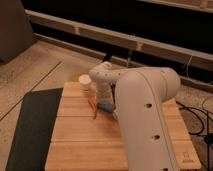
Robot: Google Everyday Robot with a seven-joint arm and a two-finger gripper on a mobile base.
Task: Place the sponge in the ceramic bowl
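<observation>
The sponge (105, 106) is a small blue-grey block lying on the wooden table (80, 135), left of my arm's large white link. My gripper (103, 98) comes down at the end of the white wrist, directly over the sponge and close to it. The ceramic bowl is hidden or out of view; the bulky arm covers the table's middle and right.
A small cream cup (85, 80) stands at the table's back left corner. A thin orange-red object (93, 108) lies just left of the sponge. A dark mat (32, 125) covers the floor left of the table. Cables (197, 112) trail on the right.
</observation>
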